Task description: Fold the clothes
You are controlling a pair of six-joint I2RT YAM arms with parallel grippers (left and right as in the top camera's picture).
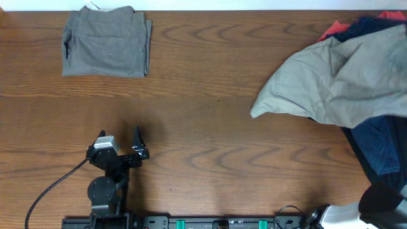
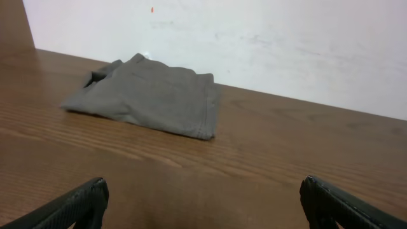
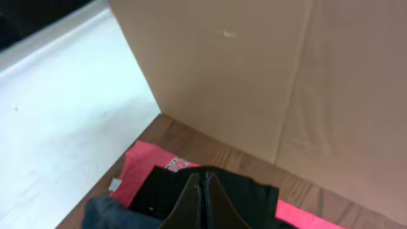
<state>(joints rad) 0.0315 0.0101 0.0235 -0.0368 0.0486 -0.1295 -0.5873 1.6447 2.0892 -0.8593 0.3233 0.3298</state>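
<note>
From my left pincer (image 2: 203, 207) I see its two dark fingers (image 2: 79, 205) at the bottom corners of the view, set wide apart with nothing between them. Beyond them the brown worktop (image 2: 286, 149) runs back to a white wall (image 2: 267, 44). A pair of grey-olive trousers (image 2: 149, 95) lies folded flat on the worktop, left of centre, close to the wall and well apart from the fingers. A tiny red speck (image 2: 152, 9) marks the wall above.

Overhead straight down on table (image 1: 203, 127). Left wrist low, shares folded trousers (image 1: 107, 44). Right wrist perhaps near wall.
</note>
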